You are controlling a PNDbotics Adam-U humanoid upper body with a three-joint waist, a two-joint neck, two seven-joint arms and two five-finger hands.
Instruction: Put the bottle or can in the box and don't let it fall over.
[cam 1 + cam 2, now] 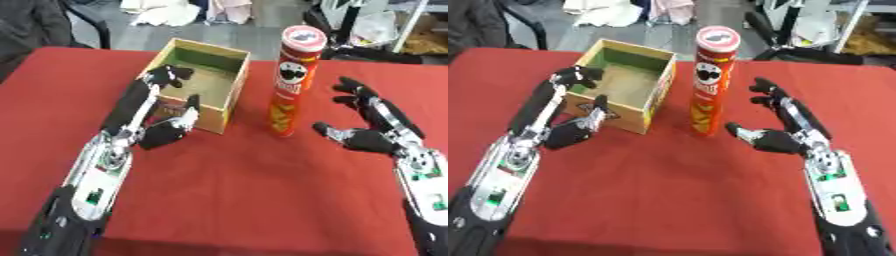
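A tall red chip can (291,82) with a pale lid stands upright on the red table, just right of an open cardboard box (229,90) with a green inside. My left hand (166,120) is at the box's near left corner, fingers curled over the left wall and thumb in the air short of the front face. Right of the can, my right hand (376,125) is open with fingers spread and thumb pointing toward the can, a small gap away from it.
The red tablecloth (227,185) covers the table. Behind the far edge are a dark chair (79,20), white cloths on the floor (162,12) and black stands (367,50).
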